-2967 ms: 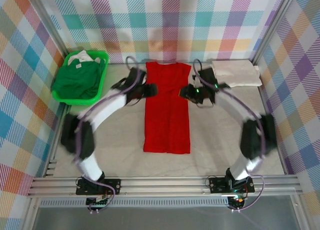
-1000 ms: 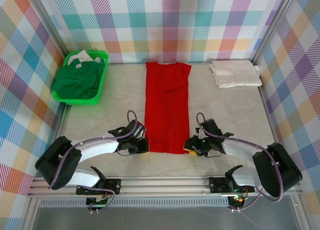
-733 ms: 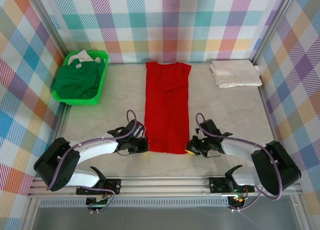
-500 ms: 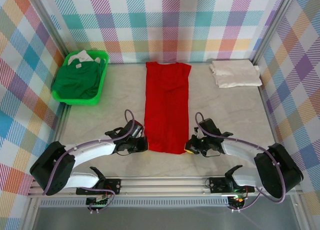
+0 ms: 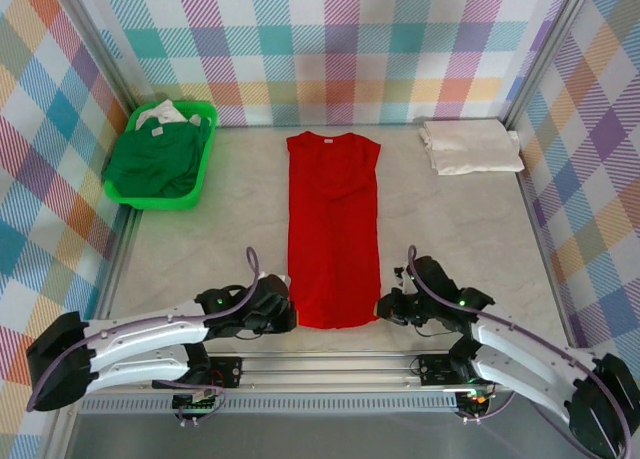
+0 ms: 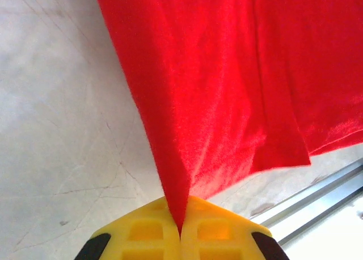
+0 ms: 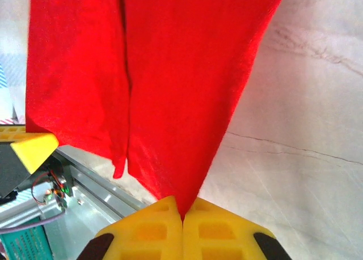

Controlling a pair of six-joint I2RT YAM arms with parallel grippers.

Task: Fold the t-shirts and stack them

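Lying lengthwise down the middle of the pale table (image 5: 460, 239), the red t-shirt (image 5: 333, 229) formed a long narrow strip. Its neck end was at the far side and its hem at the near side, just short of the metal rail (image 5: 330, 364). Both long edges looked folded inward, and a lengthwise crease showed in each wrist view.

The left gripper (image 5: 283, 317) sat at the near left corner of the hem. Seen from the left wrist, its yellow fingers (image 6: 142, 231) were pressed together with a peak of red cloth pinched between them, and the fabric fanned out from that pinch. The right gripper (image 5: 385, 307) sat at the near right corner. From the right wrist, its yellow fingers (image 7: 221, 231) were likewise clamped tight on a drawn-up point of the red cloth.

Both arms lay low and stretched along the near edge of the table.

The cream-white t-shirt (image 5: 470, 145) rested folded in the far right corner, well apart from the red one. The dark green t-shirt (image 5: 150, 159) lay crumpled inside the bright green basket (image 5: 160, 201) at the far left, with a bit of white cloth at the basket's far end.
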